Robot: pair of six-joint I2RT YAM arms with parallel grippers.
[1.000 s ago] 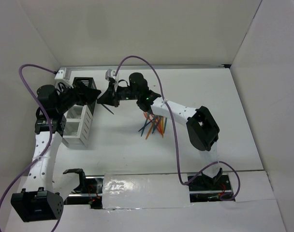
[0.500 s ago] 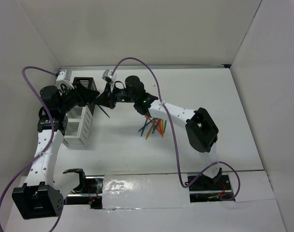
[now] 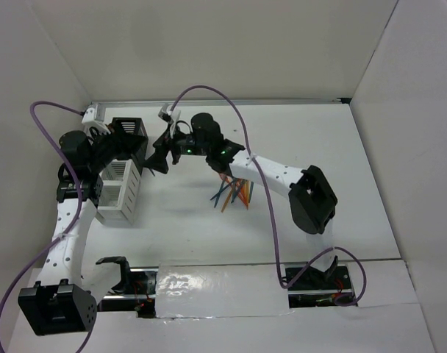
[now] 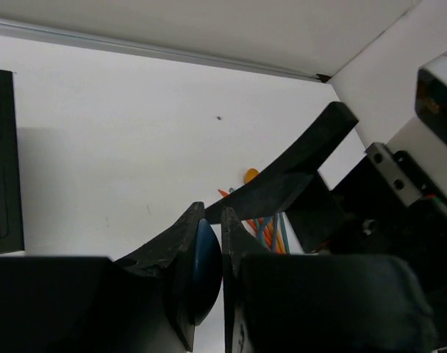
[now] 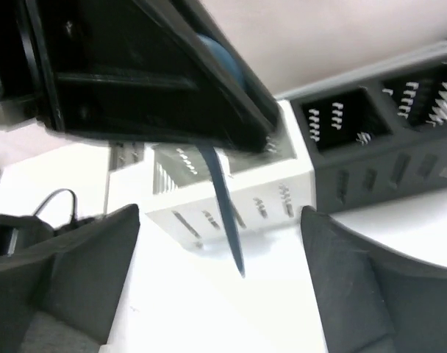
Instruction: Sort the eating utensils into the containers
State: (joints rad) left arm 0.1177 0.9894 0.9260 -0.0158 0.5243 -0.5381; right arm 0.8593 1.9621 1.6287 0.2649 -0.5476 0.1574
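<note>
My left claw (image 4: 213, 220) is pinched nearly closed on a teal-blue spoon (image 4: 204, 268): the bowl sits between the pads and the handle hangs down. My right claw (image 5: 220, 220) is just beside it, fingers spread wide and holding nothing; the handle touches neither finger. Behind the handle stands a white bin (image 5: 282, 176), with the black mesh bin (image 5: 378, 140) against it. The remaining orange and teal utensils (image 3: 234, 193) lie piled on the table (image 3: 319, 140), well apart from the bins.
</note>
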